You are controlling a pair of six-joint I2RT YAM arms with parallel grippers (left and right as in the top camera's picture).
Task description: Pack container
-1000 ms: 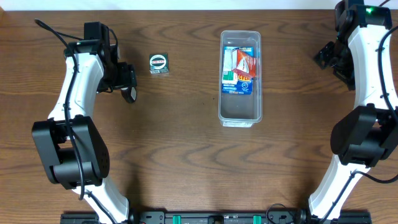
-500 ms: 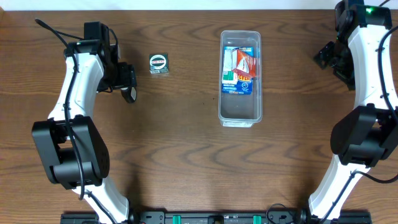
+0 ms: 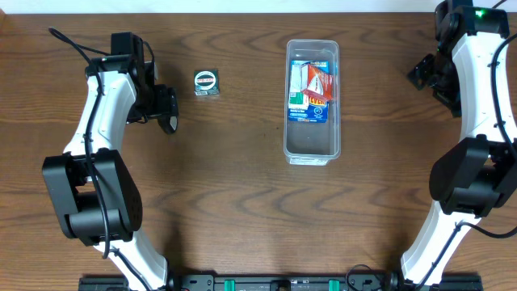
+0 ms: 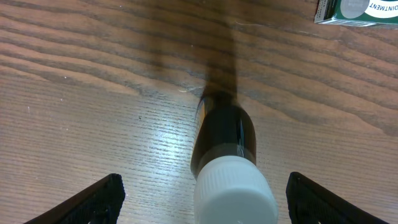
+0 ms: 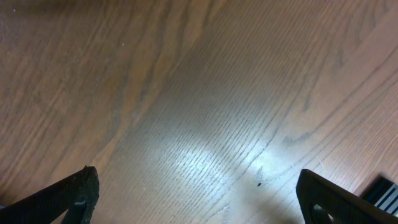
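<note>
Both jaws apart | left jaws, straddling bottle (image 4: 225, 140), shifted slightly | right jaws unmoved

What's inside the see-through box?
A red-orange packet and a blue-green packet lie overlapping towards the far end of the container. Its near end is bare. Anything under the packets is covered, so I can't tell.
</note>
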